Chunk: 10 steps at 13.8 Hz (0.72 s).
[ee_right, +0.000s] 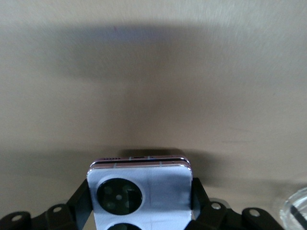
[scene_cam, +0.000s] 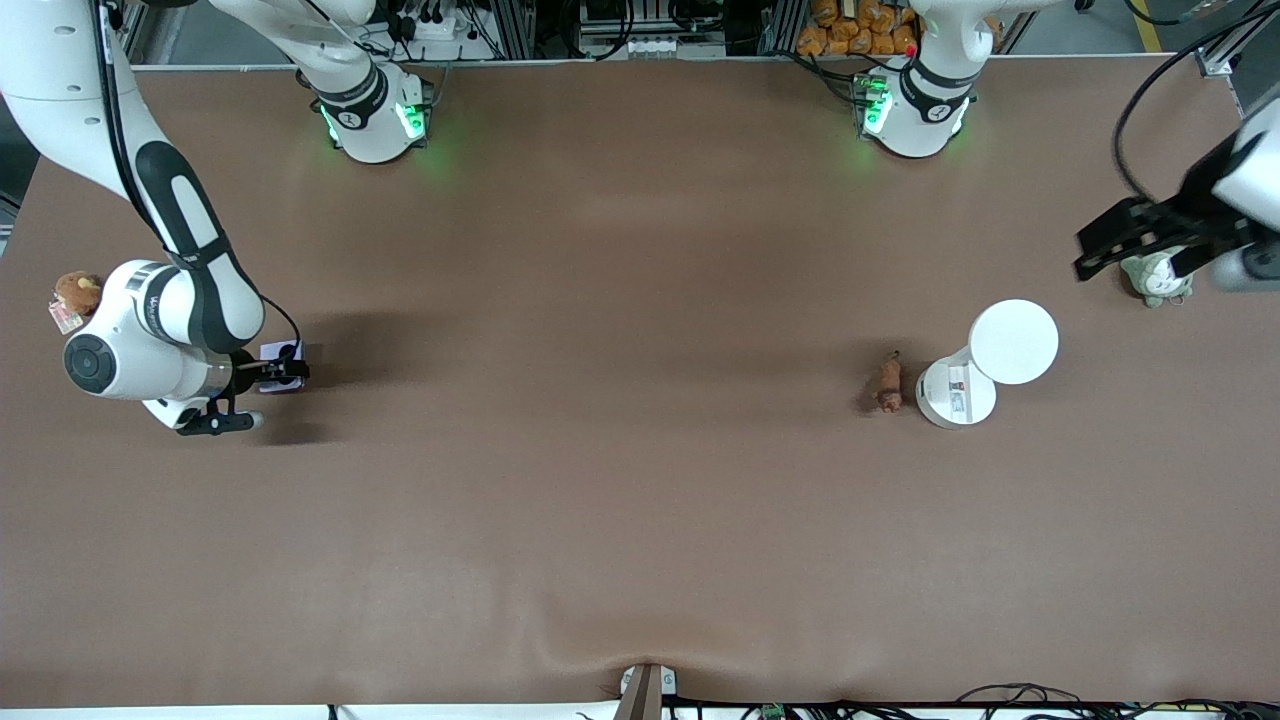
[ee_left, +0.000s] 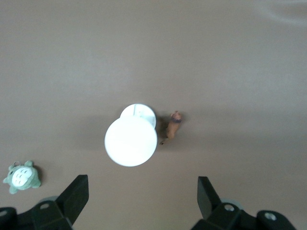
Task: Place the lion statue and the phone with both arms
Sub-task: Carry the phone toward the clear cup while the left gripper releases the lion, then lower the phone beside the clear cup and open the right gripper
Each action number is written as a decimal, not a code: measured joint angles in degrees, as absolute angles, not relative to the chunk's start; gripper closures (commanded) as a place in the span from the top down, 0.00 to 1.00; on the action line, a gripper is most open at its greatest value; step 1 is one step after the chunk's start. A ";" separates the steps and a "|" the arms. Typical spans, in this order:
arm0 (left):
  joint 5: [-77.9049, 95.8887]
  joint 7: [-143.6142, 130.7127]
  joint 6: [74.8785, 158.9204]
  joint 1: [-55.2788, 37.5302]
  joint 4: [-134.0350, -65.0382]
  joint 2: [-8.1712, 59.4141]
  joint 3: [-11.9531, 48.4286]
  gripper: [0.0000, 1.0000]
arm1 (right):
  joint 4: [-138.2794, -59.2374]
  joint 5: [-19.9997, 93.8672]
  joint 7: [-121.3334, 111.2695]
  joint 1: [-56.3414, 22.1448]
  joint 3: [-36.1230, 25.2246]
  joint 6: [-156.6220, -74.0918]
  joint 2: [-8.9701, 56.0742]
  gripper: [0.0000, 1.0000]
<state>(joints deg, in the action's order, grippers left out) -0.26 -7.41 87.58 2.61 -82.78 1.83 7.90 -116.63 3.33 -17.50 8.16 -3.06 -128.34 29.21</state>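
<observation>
Presently, your findings:
Right gripper [ee_right: 139, 211]: clamped on the phone [ee_right: 140, 189] by its side edges, low at the right arm's end, camera face up, ready for release.
Left gripper [ee_left: 141, 199]: spread wide, empty, hanging high above.
Lion [scene_cam: 889, 381]: lying untouched just beside the white stand [scene_cam: 956, 393].

Glossy phone [ee_right: 140, 189], matt brown table covering [scene_cam: 620, 500]

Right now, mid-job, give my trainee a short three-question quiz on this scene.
1. True or false: the right claw is shut on the phone.
2. The lion statue lies beside what? A) white stand B) grey-green plush C) brown plush
3. Fill in: the left claw is ____, up over the table's left-arm end.

Key: 1 true; 2 A; 3 open
</observation>
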 measured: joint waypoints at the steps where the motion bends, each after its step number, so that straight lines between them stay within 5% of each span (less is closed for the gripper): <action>1: -0.10 -6.37 87.03 -0.54 -85.89 -0.87 4.00 1.00 | -117.36 3.33 -17.46 8.67 -3.15 -128.48 29.48 0.45; 2: -0.10 -6.36 86.97 -0.50 -86.95 -1.50 3.61 1.00 | -117.41 3.33 -17.45 8.83 -3.55 -128.48 29.47 0.95; 10: -0.17 -6.32 87.08 -0.06 -90.23 -4.29 3.03 1.00 | -113.85 3.33 -17.32 9.81 -3.99 -123.63 29.44 1.00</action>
<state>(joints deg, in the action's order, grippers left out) -0.17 -6.32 87.08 -0.06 -90.23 -4.29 3.03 -113.85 3.33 -17.32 9.81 -3.99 -123.63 29.44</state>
